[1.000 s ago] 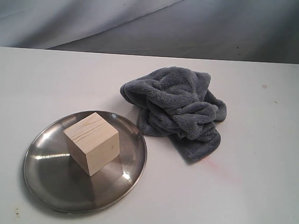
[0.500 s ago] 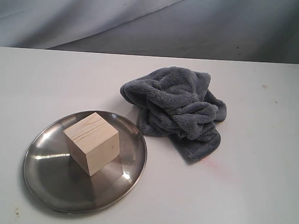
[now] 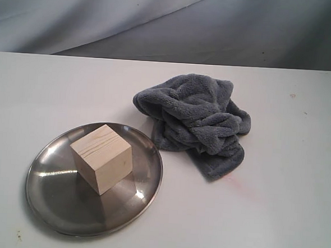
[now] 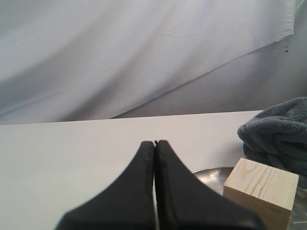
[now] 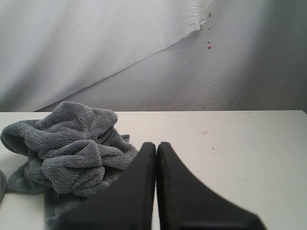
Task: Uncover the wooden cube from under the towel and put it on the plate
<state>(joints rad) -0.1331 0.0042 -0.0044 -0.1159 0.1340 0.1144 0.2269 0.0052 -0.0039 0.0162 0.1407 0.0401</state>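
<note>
Reads as complete, with pale pine cube point(image 3: 101, 159) seated on round steel plate point(image 3: 54, 201), blue-grey fleece towel point(image 3: 197, 117) aside, both jaws pressed together, empty.

The wooden cube point(image 3: 103, 157) was pale matt pine, grain visible. The plate point(image 3: 59, 204) was shiny brushed steel. The towel point(image 3: 197, 117) was fluffy blue-grey fleece. The table point(image 3: 285, 187) was smooth, matt white; the backdrop point(image 3: 105, 13) was creased pale cloth.

My left gripper point(image 4: 155, 143) is fully closed, jaws pressed flat together w/ nothing btwn them. Right gripper point(image 5: 156, 144) same: closed tip to tip, empty. Both point roughly level.
</note>
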